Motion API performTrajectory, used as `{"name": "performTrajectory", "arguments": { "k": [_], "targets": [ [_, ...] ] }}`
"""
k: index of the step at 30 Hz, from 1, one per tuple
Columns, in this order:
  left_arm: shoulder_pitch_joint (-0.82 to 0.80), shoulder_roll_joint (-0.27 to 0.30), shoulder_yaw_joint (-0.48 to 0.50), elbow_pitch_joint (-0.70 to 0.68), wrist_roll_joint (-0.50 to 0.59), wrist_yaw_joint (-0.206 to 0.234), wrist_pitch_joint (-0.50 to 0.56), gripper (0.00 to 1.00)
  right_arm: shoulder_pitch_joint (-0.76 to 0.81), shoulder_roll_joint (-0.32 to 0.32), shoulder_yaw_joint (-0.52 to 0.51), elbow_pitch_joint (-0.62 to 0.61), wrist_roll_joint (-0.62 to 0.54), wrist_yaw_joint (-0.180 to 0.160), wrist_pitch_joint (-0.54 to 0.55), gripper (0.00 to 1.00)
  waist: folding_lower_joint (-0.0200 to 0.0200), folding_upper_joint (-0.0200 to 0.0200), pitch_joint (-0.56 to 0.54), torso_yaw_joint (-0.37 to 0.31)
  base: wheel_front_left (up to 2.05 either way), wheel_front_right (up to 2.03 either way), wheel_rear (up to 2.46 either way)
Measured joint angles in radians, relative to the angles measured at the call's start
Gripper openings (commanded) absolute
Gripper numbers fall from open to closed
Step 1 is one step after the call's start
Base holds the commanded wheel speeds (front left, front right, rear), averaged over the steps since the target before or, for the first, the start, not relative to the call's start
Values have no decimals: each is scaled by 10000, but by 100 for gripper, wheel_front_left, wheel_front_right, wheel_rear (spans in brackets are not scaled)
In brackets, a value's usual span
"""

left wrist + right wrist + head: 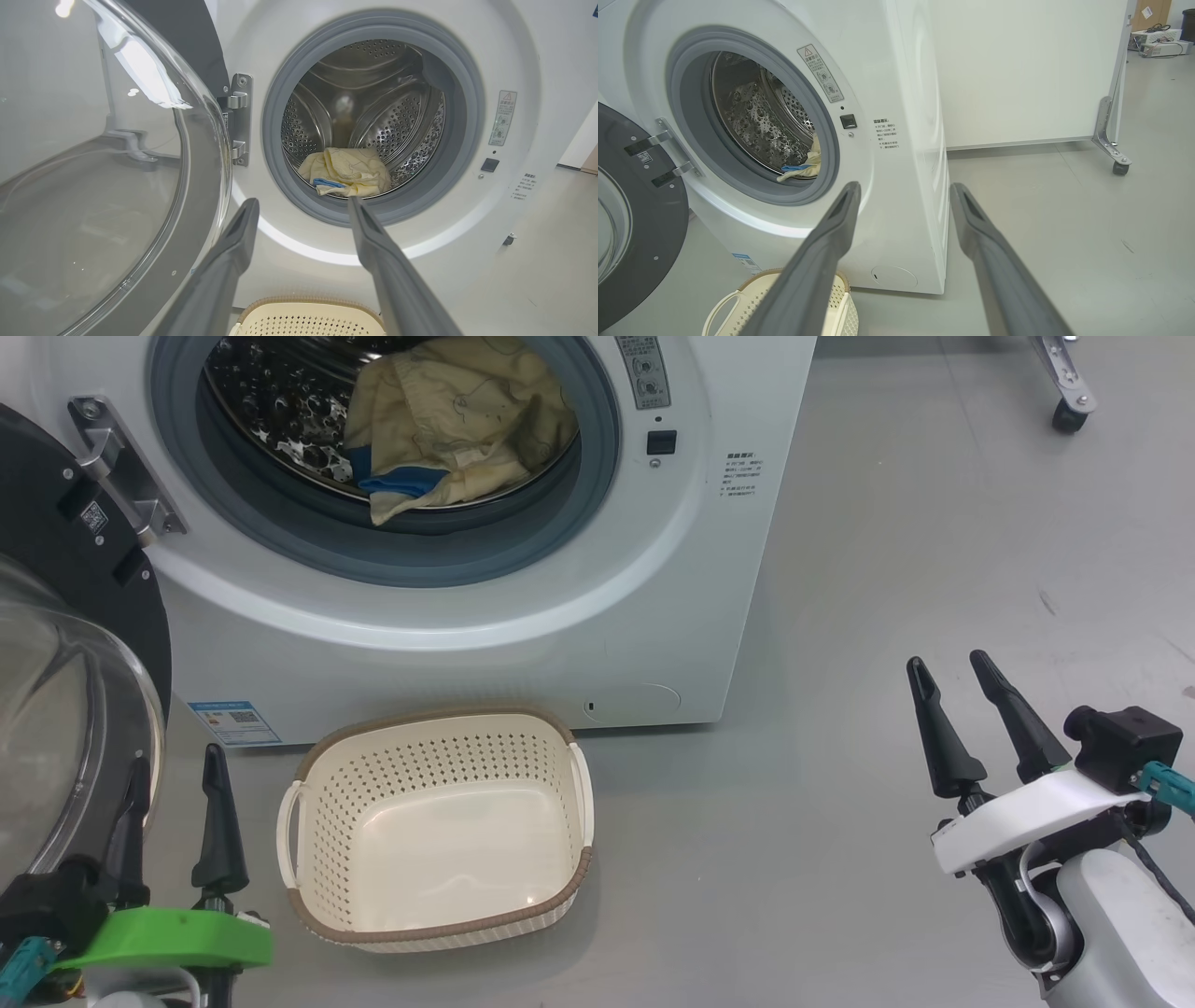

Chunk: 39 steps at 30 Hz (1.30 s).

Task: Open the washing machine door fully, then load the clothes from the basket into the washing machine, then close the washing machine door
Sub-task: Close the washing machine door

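Note:
The washing machine (467, 644) stands with its round door (84, 551) swung open to the left, its clear bowl window (93, 186) bulging outward. Pale yellow clothes (457, 420) with a blue band lie in the steel drum, also seen as clothes (348, 170) and clothes (803, 165). The cream basket (439, 728) sits on the floor before the machine with nothing in it. My left gripper (177, 765) is open beside the basket's left, close to the door glass. My right gripper (948, 661) is open over the floor, to the right of the machine. Both hold nothing.
Grey floor spreads to the right of the machine. A white panel on a metal foot with a caster (1069, 415) stands at the far right, and that caster (1120, 165) is beyond the machine's side. A blue sticker (233, 723) marks the machine's lower left.

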Motion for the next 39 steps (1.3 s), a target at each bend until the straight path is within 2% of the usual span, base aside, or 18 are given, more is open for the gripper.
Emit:
{"name": "performTrajectory", "arguments": {
  "k": [8, 18, 39],
  "targets": [
    [-4, -4, -15, -21, 31, -2, 0, 100, 0, 0, -105, 0, 0, 0, 0, 100, 0, 0, -7, 66, 0, 0, 0],
    [-7, -144, -121, 13, 104, -79, 0, 100, 15, -29, -297, -10, 0, 0, 0, 100, 0, 0, -146, 488, 0, 0, 0],
    [-5, -242, -205, 75, 176, -86, 0, 100, 218, -58, -155, -90, 0, 0, 0, 100, 0, 0, -312, 2254, 0, 0, 0]
  ]
}}
